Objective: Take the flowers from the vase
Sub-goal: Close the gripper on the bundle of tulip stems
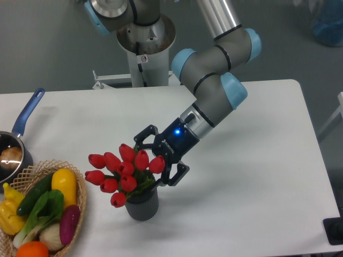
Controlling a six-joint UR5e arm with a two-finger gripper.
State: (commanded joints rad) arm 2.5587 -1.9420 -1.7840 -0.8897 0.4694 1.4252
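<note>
One gripper [156, 160], lettering unreadable, beside flowers [122, 170] in vase [142, 207]

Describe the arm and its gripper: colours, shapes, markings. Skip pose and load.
The arm is made of silver-grey metal tubes with rounded grey joints capped in light blue. The gripper is black, with white lettering too small to read, a glowing blue light and two angular linked jaws. No loose cables show.

red flowers [124, 174], dark grey ribbed vase [143, 208], black gripper [155, 160]; white table [257, 176]
</note>
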